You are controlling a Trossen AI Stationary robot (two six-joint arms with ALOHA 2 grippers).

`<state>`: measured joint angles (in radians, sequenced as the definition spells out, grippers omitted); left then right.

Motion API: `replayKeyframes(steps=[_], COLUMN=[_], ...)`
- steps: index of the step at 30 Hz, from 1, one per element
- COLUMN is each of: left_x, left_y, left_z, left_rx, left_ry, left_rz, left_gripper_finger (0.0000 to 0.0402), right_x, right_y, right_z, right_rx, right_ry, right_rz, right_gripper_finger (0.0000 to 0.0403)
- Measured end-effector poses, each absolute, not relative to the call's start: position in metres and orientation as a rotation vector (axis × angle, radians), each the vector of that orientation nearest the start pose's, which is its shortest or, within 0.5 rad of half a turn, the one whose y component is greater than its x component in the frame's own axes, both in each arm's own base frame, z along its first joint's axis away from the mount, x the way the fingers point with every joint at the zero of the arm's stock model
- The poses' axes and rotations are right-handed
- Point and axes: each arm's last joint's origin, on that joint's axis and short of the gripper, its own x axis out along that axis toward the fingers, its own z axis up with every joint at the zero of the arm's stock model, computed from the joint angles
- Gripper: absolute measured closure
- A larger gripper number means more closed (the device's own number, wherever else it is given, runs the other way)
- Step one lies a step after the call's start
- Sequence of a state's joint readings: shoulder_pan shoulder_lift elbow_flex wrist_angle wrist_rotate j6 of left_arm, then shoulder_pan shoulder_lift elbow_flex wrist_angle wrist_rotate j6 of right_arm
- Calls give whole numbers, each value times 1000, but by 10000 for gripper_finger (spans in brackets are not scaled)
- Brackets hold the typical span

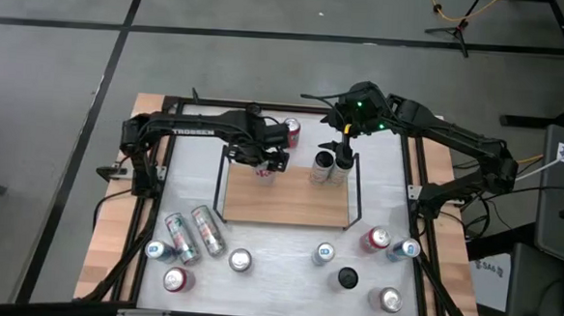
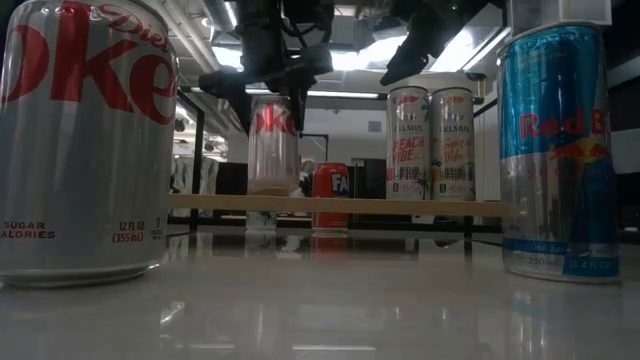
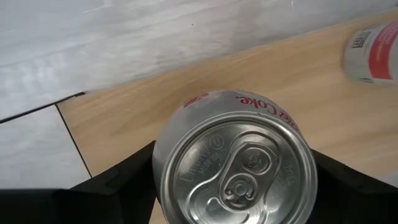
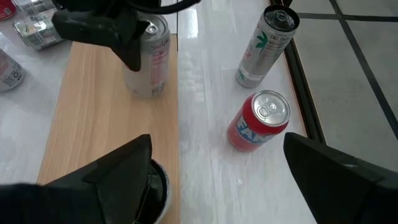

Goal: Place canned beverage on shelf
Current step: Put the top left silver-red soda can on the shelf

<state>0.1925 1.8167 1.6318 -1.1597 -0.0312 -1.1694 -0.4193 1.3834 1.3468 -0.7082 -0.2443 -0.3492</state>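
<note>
We hold the Coke can upright on the shelf near its back edge, left gripper fingers pinching its sides; smooth, rigid but dentable, it wants a mid-body grip, while the right gripper hovers spread.

Grey floor with dark seams, a black tripod, bright ceiling lights.

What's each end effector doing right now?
Left end effector: closed on the Diet Coke can over the shelf.
Right end effector: open, empty, above the two slim cans.
</note>
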Motion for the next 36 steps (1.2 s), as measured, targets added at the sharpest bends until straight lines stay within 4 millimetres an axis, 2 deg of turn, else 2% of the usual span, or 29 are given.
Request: replayKeyframes(steps=[11, 36], left_x=[352, 353], left_y=[62, 59], left_z=[278, 278], left_rx=[-1046, -1016], left_ry=[1107, 1121], left_rz=[928, 902], left_gripper_finger=[80, 76], right_x=[266, 266], right_y=[-111, -111], right_z=[349, 349], right_rx=[-91, -91], right_ry=[722, 722], right_rz=[-42, -41], right_gripper_finger=[42, 42])
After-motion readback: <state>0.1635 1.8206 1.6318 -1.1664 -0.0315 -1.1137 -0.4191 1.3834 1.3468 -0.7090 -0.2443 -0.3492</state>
